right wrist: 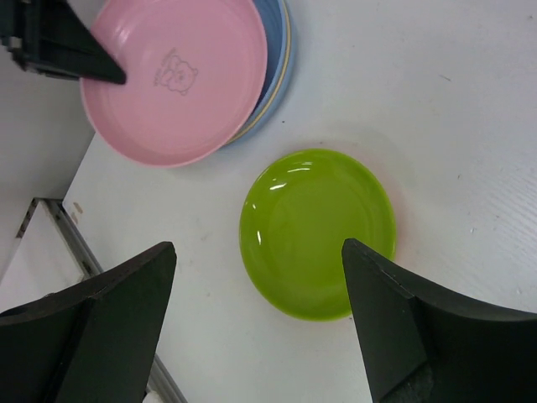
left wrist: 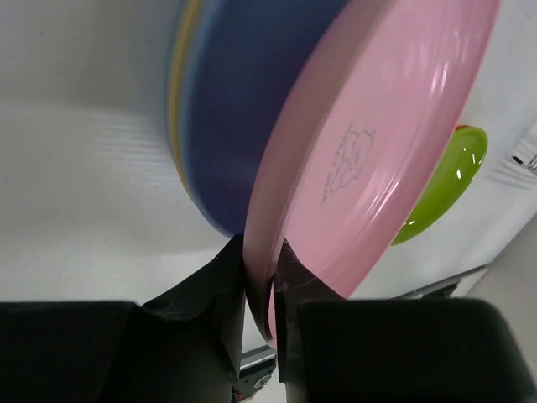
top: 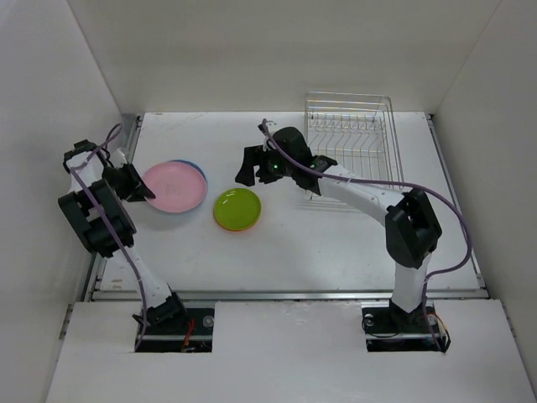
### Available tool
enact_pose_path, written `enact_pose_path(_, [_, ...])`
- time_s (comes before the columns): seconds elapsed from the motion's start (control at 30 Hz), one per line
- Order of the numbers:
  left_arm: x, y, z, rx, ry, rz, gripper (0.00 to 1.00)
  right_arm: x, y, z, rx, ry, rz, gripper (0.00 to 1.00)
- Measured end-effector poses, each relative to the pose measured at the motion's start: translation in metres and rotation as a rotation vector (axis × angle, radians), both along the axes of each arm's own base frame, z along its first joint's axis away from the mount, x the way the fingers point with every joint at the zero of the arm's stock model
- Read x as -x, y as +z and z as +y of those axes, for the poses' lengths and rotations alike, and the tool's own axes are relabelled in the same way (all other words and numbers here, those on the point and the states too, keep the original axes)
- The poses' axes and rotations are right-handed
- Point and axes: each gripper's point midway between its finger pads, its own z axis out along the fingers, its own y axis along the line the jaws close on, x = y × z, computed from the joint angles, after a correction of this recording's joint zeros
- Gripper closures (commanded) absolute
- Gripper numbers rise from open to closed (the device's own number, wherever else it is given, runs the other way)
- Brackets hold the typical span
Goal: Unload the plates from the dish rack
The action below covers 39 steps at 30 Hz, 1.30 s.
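Observation:
The pink plate (top: 174,185) is held just over a stack of blue plates (top: 198,170) at the left of the table. My left gripper (top: 139,190) is shut on its left rim. In the left wrist view the pink plate (left wrist: 377,151) is pinched between my fingers (left wrist: 225,281) and tilts slightly off the darker blue plate (left wrist: 243,101). The lime green plate (top: 237,209) lies flat on the table, with a thin orange rim under it. My right gripper (top: 252,168) is open and empty above it (right wrist: 258,248). The dish rack (top: 352,134) at the back right holds no plates.
White walls close in the table on the left, back and right. The left table edge and its metal rail (right wrist: 50,222) run close by the plate stack. The right arm reaches across in front of the rack.

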Motion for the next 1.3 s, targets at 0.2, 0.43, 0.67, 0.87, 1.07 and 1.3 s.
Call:
enact_pose_path(0.2, [-0.004,-0.037,0.007,0.001,-0.013,0.101,0.53,0.006,0.009,-0.006,-0.004,-0.003,-0.008,0.14])
enact_pose_path(0.43, [-0.006,-0.037,0.005,-0.086,-0.052,0.108,0.42,0.008,0.024,-0.008,-0.023,-0.003,-0.029,0.14])
enact_pose_path(0.67, [-0.008,-0.021,0.007,-0.150,-0.057,0.077,0.42,0.009,0.026,-0.011,-0.024,-0.008,-0.035,0.14])
enact_pose_path(0.87, [-0.006,0.023,0.010,-0.223,-0.041,-0.026,0.31,0.018,0.042,-0.043,0.005,-0.100,-0.074,0.10])
enact_pose_path(1.07, [0.022,0.081,0.002,-0.324,-0.016,-0.152,0.12,0.041,0.094,-0.118,0.012,-0.315,-0.198,0.04])
enact_pose_path(1.3, [0.075,0.119,0.034,-0.594,0.219,-0.160,0.01,0.076,0.135,-0.216,0.035,-0.596,-0.290,0.00])
